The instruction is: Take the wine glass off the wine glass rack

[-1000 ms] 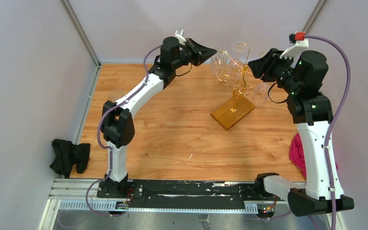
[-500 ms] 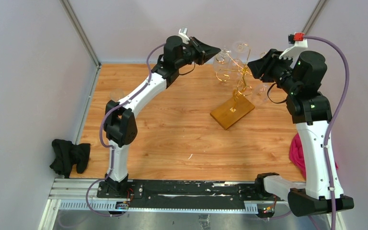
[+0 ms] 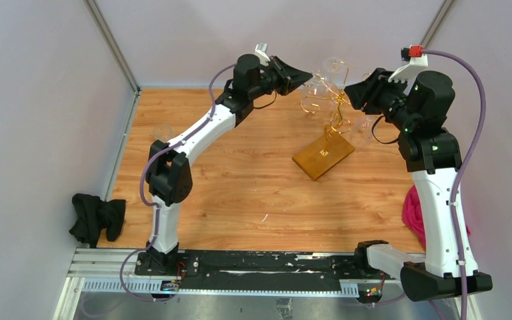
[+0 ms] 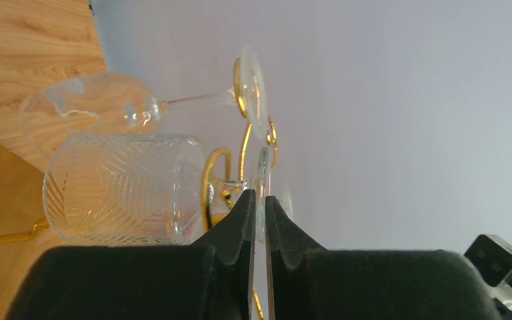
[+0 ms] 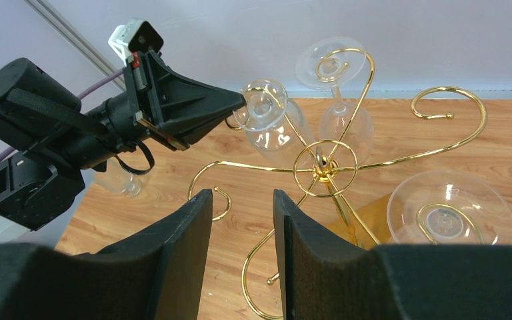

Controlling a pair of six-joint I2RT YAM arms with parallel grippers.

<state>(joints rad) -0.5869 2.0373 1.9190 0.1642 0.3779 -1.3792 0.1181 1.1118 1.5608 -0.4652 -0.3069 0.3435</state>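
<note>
The gold wire rack [image 3: 337,112] stands on its amber base [image 3: 323,155] at the back right of the table. Several clear glasses hang upside down from its curled arms. My left gripper [image 3: 307,75] is at the rack's left side, its jaws closed on the thin round foot [image 4: 261,179] of a ribbed wine glass [image 4: 123,190] that hangs in a gold spiral. In the right wrist view the left gripper [image 5: 237,100] meets that foot [image 5: 261,105]. My right gripper [image 5: 243,197] is open and empty above the rack's hub [image 5: 325,167].
A plain glass [image 4: 87,110] hangs just beyond the ribbed one, and others hang at the back [image 5: 337,63] and right [image 5: 450,210]. One glass [image 3: 162,132] stands on the table at the left. A black cloth [image 3: 97,217] and a pink cloth [image 3: 415,213] lie off the table's sides.
My left gripper has moved right, still holding the ribbed glass by its foot. The right arm has not moved.
</note>
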